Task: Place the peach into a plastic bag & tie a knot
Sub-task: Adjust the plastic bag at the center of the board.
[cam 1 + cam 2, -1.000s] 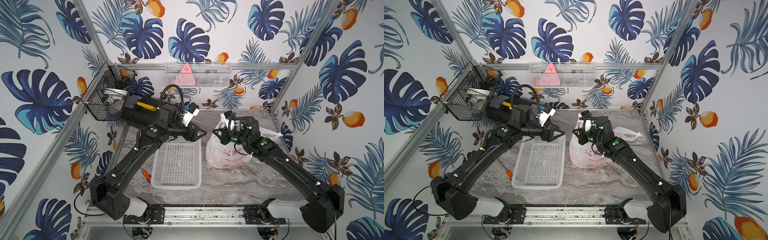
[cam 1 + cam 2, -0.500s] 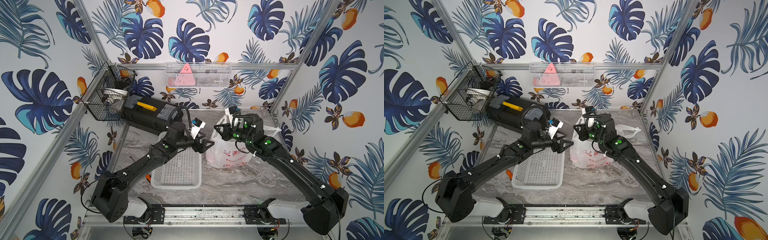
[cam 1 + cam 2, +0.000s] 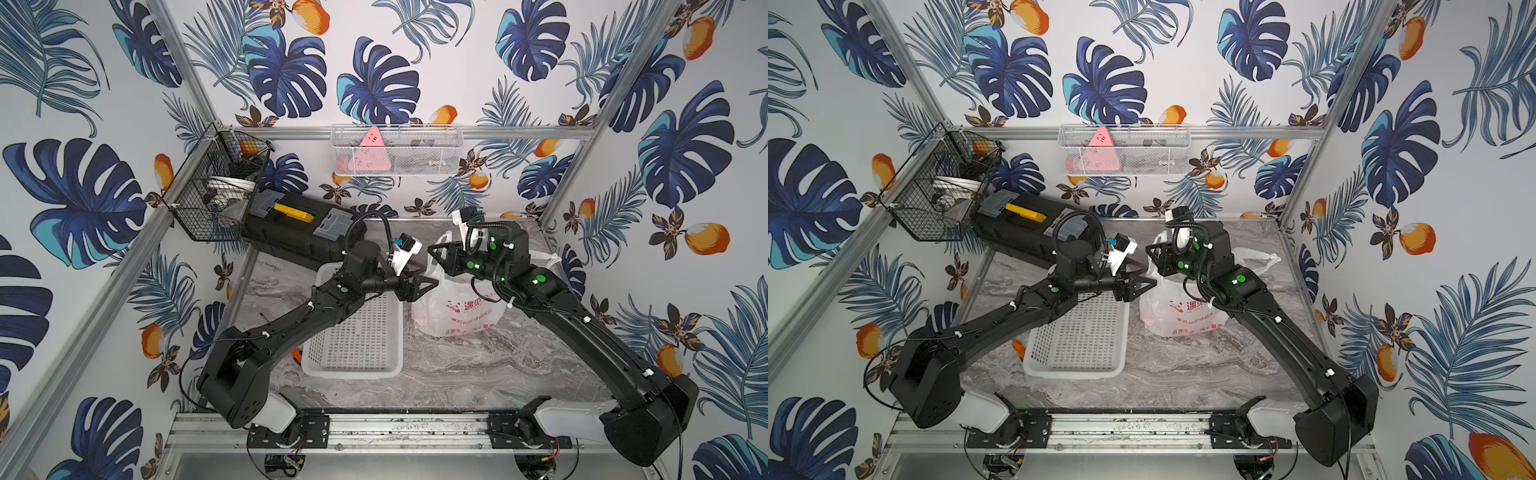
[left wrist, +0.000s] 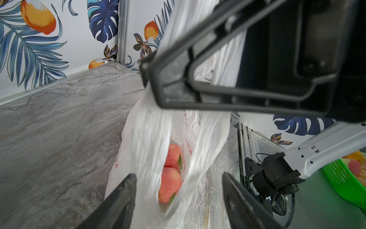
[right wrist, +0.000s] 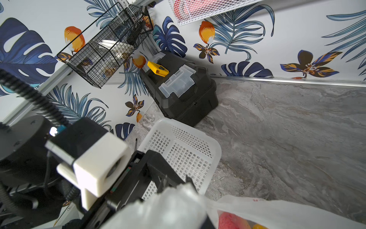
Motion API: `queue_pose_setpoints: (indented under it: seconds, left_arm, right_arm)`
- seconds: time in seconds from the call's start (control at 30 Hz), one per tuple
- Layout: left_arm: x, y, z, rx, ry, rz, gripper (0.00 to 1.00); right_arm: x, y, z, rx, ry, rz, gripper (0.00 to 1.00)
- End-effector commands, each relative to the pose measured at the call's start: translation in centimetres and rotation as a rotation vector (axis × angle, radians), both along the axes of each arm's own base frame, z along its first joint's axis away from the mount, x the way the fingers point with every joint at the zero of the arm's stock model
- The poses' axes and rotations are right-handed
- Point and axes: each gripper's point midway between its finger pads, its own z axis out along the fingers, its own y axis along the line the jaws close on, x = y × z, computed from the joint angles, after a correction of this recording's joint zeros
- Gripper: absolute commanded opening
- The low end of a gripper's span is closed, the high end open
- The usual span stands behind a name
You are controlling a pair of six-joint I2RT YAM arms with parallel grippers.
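Observation:
The plastic bag (image 3: 457, 311), translucent white with red lettering, stands on the marble table right of centre in both top views. Through its mouth, two pink peaches (image 4: 171, 182) lie inside, and one peach (image 5: 229, 221) shows in the right wrist view. My right gripper (image 3: 433, 252) is above the bag's left side. It is shut on a gathered strip of the bag's handle, and the bag still stands on the table. My left gripper (image 4: 178, 190) is open at the bag's upper left, its fingers (image 4: 122, 198) straddling a hanging handle strip. No knot is in view.
A white perforated basket (image 3: 353, 368) lies left of the bag, under my left arm. A black toolbox (image 3: 299, 232) sits at the back left below a black wire basket (image 3: 212, 199). A white mesh shelf (image 3: 395, 153) hangs on the back wall. A green basket (image 4: 344, 178) sits beyond the table's edge.
My left arm has swung right from above the white basket until its gripper reached the bag's handle. The right gripper has lifted the handle a little.

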Motion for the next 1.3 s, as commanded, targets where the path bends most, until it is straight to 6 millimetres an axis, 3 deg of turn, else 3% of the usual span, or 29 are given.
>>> queue_pose_setpoints:
  seconds: [0.0,0.17,0.4,0.43,0.67,0.87,1.03,1.27]
  left_arm:
    - [-0.2,-0.3,0.3,-0.002,-0.051,-0.043,0.60]
    - [-0.2,-0.2,-0.1,0.011,-0.075,-0.044,0.37]
    - [0.8,0.6,-0.1,-0.004,-0.067,-0.019,0.18]
    - [1.0,0.8,0.1,-0.012,-0.066,-0.015,0.16]
    - [0.9,0.7,-0.1,-0.026,-0.051,-0.036,0.08]
    - [0.6,0.8,-0.3,-0.023,-0.049,-0.040,0.03]
    - [0.6,0.7,-0.3,-0.025,-0.049,-0.046,0.01]
    - [0.7,0.6,-0.4,-0.043,-0.031,-0.046,0.00]
  right_arm:
    - [0.0,-0.8,0.1,-0.034,-0.002,-0.031,0.20]
    - [0.1,-2.3,-0.4,-0.076,0.028,-0.057,0.26]
    - [-0.8,-2.8,0.0,-0.090,0.068,0.004,0.39]
    - [-0.3,-3.6,0.0,-0.093,0.075,-0.013,0.38]
    - [-0.2,-3.2,0.7,-0.038,0.085,0.010,0.11]
    - [-0.1,-3.6,1.2,-0.003,0.093,0.003,0.07]
    - [0.1,-4.3,1.1,0.005,0.104,-0.018,0.22]
    - [-0.8,-3.2,2.4,0.032,0.077,0.069,0.41]
